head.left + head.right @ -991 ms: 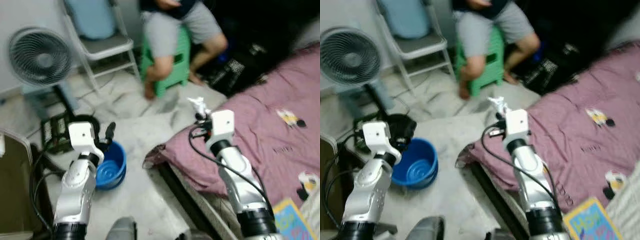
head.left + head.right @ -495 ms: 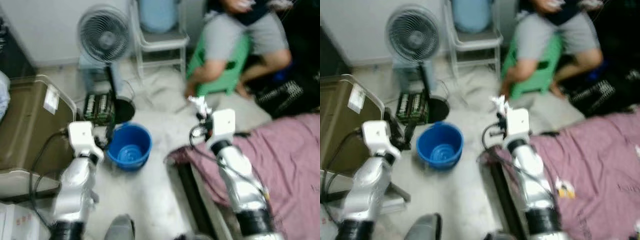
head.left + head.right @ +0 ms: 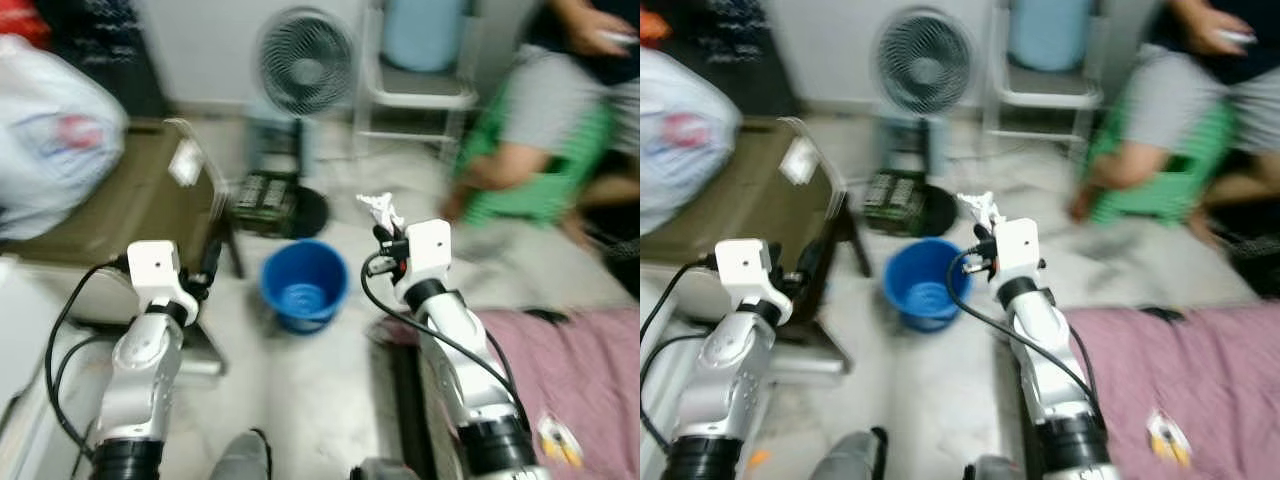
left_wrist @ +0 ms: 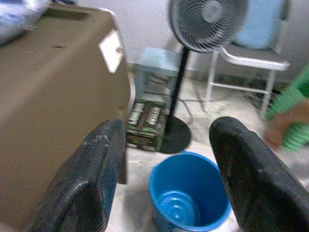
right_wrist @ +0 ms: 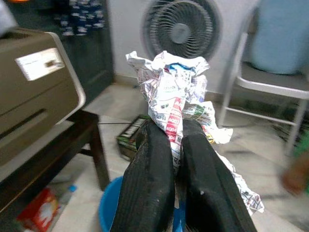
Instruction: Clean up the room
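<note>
A blue bucket (image 3: 303,286) stands on the pale floor between my two arms. My right gripper (image 5: 175,129) is shut on a crumpled ball of newspaper (image 5: 172,90) and holds it raised just right of and above the bucket; the same paper (image 3: 380,209) shows in the left eye view. My left gripper (image 4: 166,142) is open with nothing between its fingers, and through the gap I see the bucket (image 4: 189,193). It hovers left of the bucket, beside a brown container (image 3: 130,215).
A standing fan (image 3: 305,60) and a metal chair (image 3: 420,85) are at the back. A person sits on a green stool (image 3: 540,190) at the right. A white plastic bag (image 3: 50,135) lies on the brown container. A purple bed cover (image 3: 570,385) is at the lower right.
The camera has swung left: the bed slid off to the right, and the brown container and white bag came into view. The right gripper still holds the paper.
</note>
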